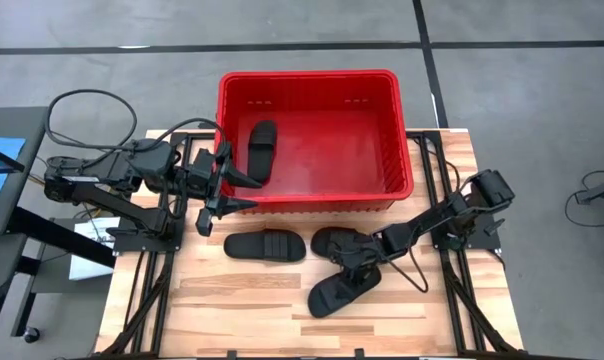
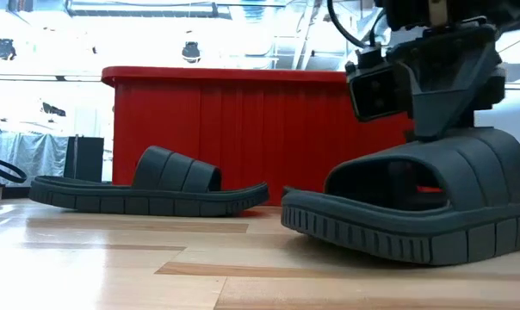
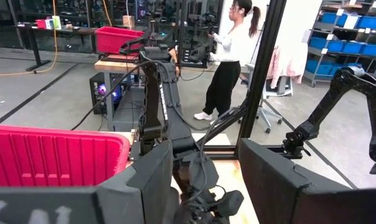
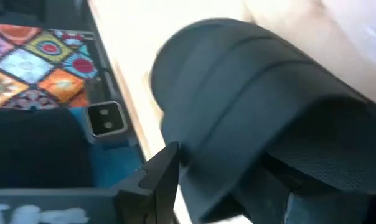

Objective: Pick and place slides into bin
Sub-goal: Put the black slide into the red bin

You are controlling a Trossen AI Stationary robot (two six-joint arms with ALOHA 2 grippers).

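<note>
Wooden worktop [image 1: 232, 300]: red bin [image 1: 402, 150] at far edge; three black slides on planks — one [image 1: 265, 245], two [image 1: 334, 241] [image 1: 337, 291] overlapping.

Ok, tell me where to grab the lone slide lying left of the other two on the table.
Grip the slide by its ribbed strap, coming straight down from above. It lies flat, sole down, and the strap arches clear of the footbed, so one finger could likely slip under it. The left gripper is nearest.

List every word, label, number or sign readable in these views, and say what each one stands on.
None can be read.
Bin: no lettering shows on its walls or rim.
Slides: no brand mark shows.
Pale blurred marks at the bottom edge of both wrist views: too blurred to read.
</note>
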